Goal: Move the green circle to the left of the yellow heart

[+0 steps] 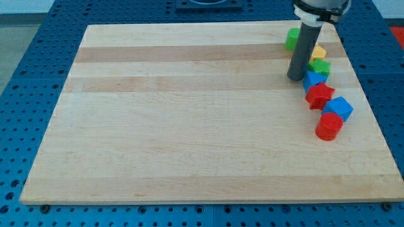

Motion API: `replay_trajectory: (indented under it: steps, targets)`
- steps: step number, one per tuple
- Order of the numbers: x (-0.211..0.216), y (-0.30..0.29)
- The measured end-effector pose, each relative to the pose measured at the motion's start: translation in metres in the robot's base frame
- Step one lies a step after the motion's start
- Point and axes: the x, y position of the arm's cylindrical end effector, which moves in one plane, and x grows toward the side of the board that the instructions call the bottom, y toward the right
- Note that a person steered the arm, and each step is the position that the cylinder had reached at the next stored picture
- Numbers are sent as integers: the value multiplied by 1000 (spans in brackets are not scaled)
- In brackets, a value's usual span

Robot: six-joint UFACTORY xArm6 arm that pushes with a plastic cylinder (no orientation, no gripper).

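1. A pale wooden board [189, 120] lies on a blue table [38, 75] dotted with holes, and it fills most of the view.
2. All the small blocks sit in a cluster near the board's right edge, toward the view's top.
3. The green circle [291, 38], a round green block, is the topmost of the cluster, close to the board's top edge.
4. The yellow heart [319, 52] lies just below and to the right of the green circle; the rod hides part of it, so its shape is hard to make out.
5. A green block [319, 66] sits just below the yellow one, its shape unclear.
6. Below that come a blue block [313, 79], then a red star [319, 94] touching it.
7. Further down and to the right are a blue cube [341, 108] and a red cylinder [328, 126], side by side and touching.
8. The arm ends in a plain dark rod with no jaws to open or close. My tip [295, 78] rests on the board below the green circle, just left of the green and blue blocks.
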Motion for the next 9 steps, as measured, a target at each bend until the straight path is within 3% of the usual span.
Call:
replay_trajectory:
  steps: [1,2,3,4,5,6,9]
  targets:
    - [0,0]
    - [0,-59]
    - [-2,-164]
    - [-38,-231]
    - [-110,-259]
    - [-170,-247]
    - [-183,-167]
